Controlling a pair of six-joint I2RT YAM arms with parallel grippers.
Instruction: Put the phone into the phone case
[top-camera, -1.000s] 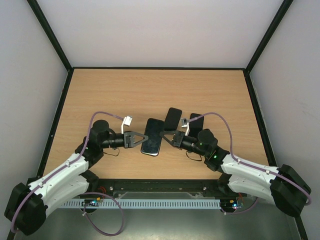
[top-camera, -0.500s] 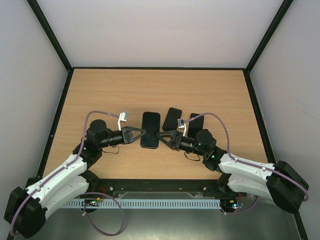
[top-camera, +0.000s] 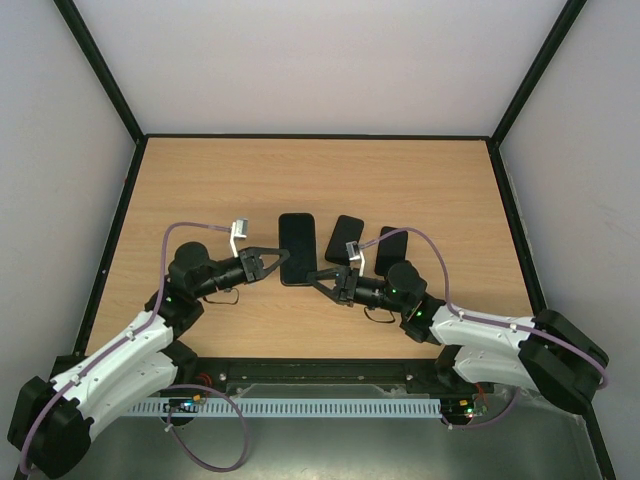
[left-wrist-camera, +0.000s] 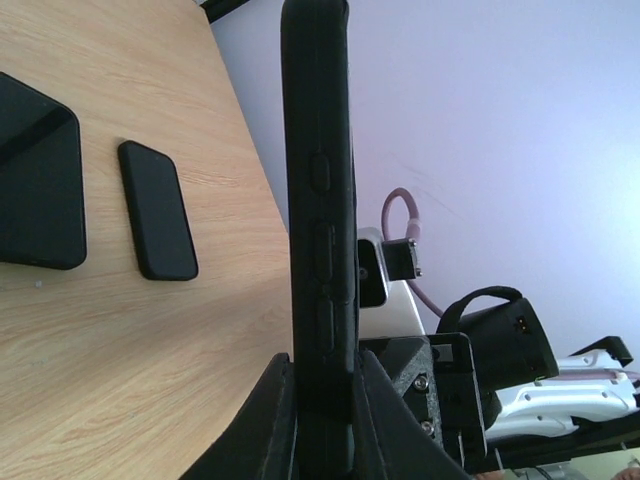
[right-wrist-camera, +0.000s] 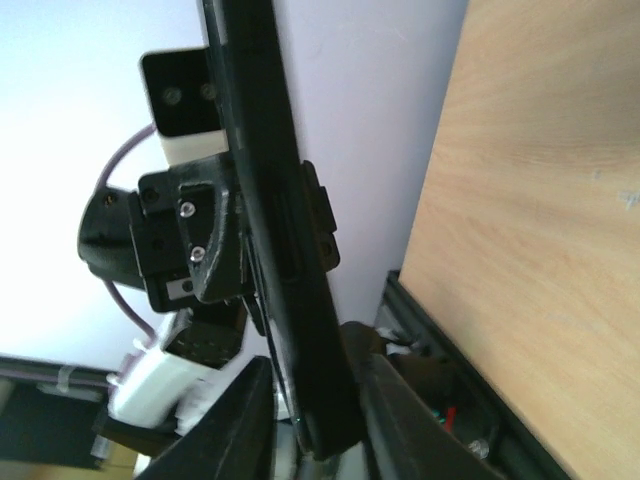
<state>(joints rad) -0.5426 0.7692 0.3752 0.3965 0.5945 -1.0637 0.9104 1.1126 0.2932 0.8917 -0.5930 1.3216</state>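
While L gripper (top-camera: 280, 262) clamps the phone and R gripper (top-camera: 317, 283) is closing on it (top-camera: 296, 248), I can't tell if it's cased; seating prob. left.

Showed a pale wood-grain table (top-camera: 300, 180) with a black rim, closed in by plain whitish walls (top-camera: 320, 60) at back and both sides, black posts (top-camera: 100, 70) slanting up from the far corners, a white slotted rail (top-camera: 300, 408) along the near edge, a grey strip (top-camera: 330, 452) below it, lit softly and evenly.

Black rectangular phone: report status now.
Left gripper shut, right gripper still closing on black rectangular phone. Two more black slabs flat on wooden table, to its right.
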